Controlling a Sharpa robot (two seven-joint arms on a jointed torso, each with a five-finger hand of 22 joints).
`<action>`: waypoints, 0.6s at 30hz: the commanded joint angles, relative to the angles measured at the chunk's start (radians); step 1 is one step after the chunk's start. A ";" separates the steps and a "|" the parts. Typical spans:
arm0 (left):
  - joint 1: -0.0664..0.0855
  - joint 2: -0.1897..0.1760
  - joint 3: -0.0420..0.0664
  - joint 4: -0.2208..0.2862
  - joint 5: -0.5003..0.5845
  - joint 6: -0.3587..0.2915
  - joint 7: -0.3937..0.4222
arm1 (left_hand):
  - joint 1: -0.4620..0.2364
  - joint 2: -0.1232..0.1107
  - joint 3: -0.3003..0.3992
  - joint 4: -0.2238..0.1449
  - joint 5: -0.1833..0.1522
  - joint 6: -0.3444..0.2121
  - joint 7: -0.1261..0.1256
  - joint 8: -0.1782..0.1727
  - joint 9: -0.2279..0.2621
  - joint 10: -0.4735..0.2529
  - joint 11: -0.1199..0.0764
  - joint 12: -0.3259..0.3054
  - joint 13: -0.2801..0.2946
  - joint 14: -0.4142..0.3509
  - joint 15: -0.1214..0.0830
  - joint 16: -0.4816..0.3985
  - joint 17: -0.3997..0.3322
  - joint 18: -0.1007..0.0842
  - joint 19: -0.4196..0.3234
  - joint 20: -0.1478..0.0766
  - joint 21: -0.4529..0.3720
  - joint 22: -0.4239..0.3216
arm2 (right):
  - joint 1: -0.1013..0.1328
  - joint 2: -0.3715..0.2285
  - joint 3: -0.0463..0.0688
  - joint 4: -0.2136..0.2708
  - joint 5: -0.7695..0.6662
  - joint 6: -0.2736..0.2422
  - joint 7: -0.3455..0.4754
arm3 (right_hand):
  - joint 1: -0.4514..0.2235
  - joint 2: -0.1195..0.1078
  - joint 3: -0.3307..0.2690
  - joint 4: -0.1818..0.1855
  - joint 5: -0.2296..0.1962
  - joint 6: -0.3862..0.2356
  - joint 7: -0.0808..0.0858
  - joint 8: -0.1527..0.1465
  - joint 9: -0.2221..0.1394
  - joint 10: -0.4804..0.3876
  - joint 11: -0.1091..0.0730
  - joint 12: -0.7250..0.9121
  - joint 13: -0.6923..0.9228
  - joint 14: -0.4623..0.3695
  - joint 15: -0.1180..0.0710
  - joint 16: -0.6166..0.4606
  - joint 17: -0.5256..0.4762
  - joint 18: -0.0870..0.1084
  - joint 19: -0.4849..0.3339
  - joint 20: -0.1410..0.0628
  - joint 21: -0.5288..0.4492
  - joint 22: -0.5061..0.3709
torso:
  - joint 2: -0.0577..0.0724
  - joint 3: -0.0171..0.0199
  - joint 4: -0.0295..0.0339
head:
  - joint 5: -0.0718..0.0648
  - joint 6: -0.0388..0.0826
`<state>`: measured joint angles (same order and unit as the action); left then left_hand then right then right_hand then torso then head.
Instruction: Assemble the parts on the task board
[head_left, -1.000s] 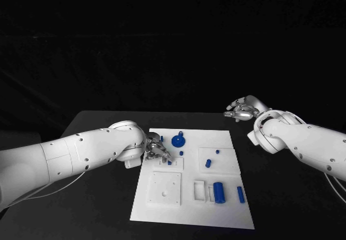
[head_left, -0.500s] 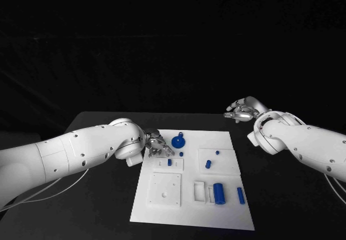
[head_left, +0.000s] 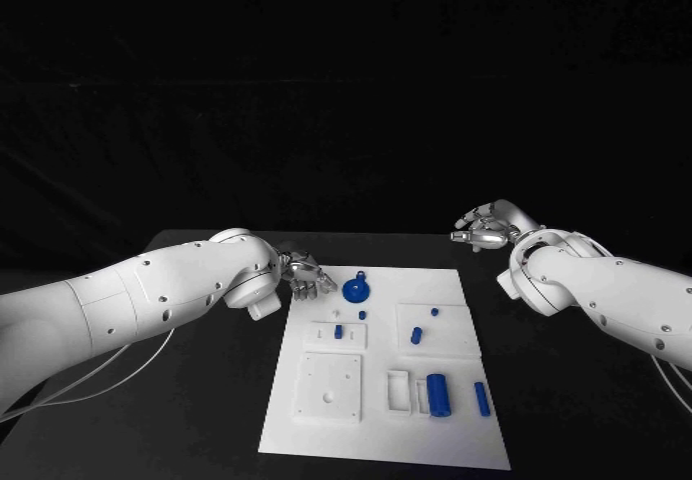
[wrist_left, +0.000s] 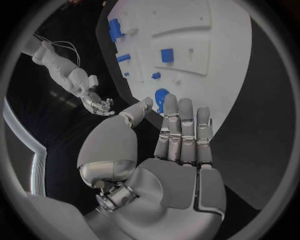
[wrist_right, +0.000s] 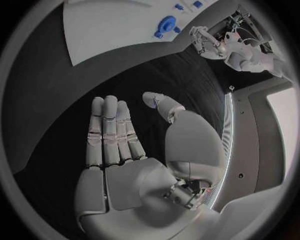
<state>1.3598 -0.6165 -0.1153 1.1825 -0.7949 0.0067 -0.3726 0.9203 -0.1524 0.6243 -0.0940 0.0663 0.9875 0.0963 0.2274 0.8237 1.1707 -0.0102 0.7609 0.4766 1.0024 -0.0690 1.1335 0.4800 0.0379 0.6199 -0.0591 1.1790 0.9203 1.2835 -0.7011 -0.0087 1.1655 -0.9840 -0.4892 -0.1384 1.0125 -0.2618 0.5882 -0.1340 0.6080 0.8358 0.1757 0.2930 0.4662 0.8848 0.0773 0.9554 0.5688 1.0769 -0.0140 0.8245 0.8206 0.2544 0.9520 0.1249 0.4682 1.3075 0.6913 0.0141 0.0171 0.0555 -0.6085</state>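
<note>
Mid-table on the black table (head_left: 188, 420): task board (head_left: 361, 430), a white rectangular plate with raised white fixture blocks and shallow recesses on its surface. No readable text, labels or branding on board or parts.

Parts, all blue, all on the board:
- round disc part (head_left: 356, 291) with a small knob, at the far end of the board, just beside the left hand's fingertips; can't tell if it's touching them
- small peg (head_left: 339, 331) standing in the white block on the board's left side, tiny stub (head_left: 362, 315) just beyond it
- short peg (head_left: 415, 335) and a small stub (head_left: 434, 311) on the raised square plate at the board's right side
- large cylinder (head_left: 438, 392) lying in the near-right fixture, slim cylinder (head_left: 482, 398) lying just right of it
- plain white square plate (head_left: 330, 385) with a small hole, near-left, carries no blue part

Left hand (head_left: 304, 277): above the board's far-left corner. Wrist view shows its fingers (wrist_left: 181, 131) straight and side by side, thumb apart, palm bare, holding nothing; disc sits just past the fingertips.

Right hand (head_left: 486, 225): raised off the board past its far-right corner, well apart from all parts. Fingers (wrist_right: 110, 131) extended together, thumb spread, nothing held.
</note>
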 joint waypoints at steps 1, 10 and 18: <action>0.007 0.012 0.003 -0.030 -0.045 0.006 -0.001 | -0.024 -0.014 -0.006 0.030 -0.009 -0.005 -0.001 0.005 -0.013 0.020 -0.002 -0.023 -0.008 0.010 0.006 -0.014 -0.003 -0.006 0.004 -0.102 -0.006 -0.006 | -0.001 0.001 0.000 0.001 0.002 0.005 0.016 | -0.002 0.007 -0.001 -0.006 0.005 -0.001 0.005 -0.001 -0.002 -0.007 -0.002 0.003 -0.002 -0.005 0.000 -0.006 -0.001 0.007 -0.001 0.005 -0.004 0.023 | 0.002 -0.0002 -0.0015 | -0.001 0.004; 0.019 0.045 0.005 -0.108 -0.091 0.052 -0.024 | -0.090 -0.053 -0.019 0.121 -0.017 0.013 -0.009 0.030 -0.020 0.051 -0.011 -0.030 -0.001 0.033 0.000 -0.009 0.007 0.002 0.022 -0.104 -0.002 -0.011 | -0.001 0.002 0.000 0.004 0.002 0.004 0.015 | -0.002 0.008 -0.001 -0.006 0.005 -0.001 0.005 -0.002 -0.002 -0.007 -0.002 0.003 -0.002 -0.005 0.000 -0.006 -0.001 0.007 -0.001 0.005 -0.004 0.023 | 0.005 -0.0008 -0.0026 | -0.006 0.006; 0.020 0.076 0.005 -0.170 -0.137 0.115 -0.048 | -0.087 -0.048 -0.027 0.144 -0.017 0.034 -0.023 0.070 -0.005 0.068 -0.024 -0.015 0.017 0.046 -0.011 0.013 0.023 0.007 0.037 -0.111 0.006 -0.008 | -0.001 0.002 0.000 0.006 0.002 0.003 0.015 | -0.002 0.008 -0.001 -0.007 0.006 -0.001 0.005 -0.002 -0.002 -0.007 -0.002 0.004 -0.002 -0.005 0.000 -0.006 -0.001 0.007 -0.001 0.005 -0.004 0.023 | 0.004 -0.0010 -0.0016 | -0.005 0.002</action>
<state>1.3768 -0.5453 -0.1112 1.0162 -0.8878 0.0646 -0.4033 0.8366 -0.2053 0.5981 0.0454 0.0549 1.0179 0.0731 0.2980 0.8190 1.2347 -0.0356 0.7447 0.4940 1.0445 -0.0828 1.1468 0.5036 0.0381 0.6513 -0.0612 1.1813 0.9115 1.2830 -0.7000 -0.0088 1.1689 -0.9807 -0.4892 -0.1352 1.0125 -0.2618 0.5881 -0.1339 0.6080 0.8346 0.1737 0.2930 0.4662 0.8849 0.0772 0.9553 0.5680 1.0769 -0.0140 0.8246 0.8207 0.2544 0.9520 0.1249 0.4682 1.3075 0.6958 0.0129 0.0151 0.0499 -0.6054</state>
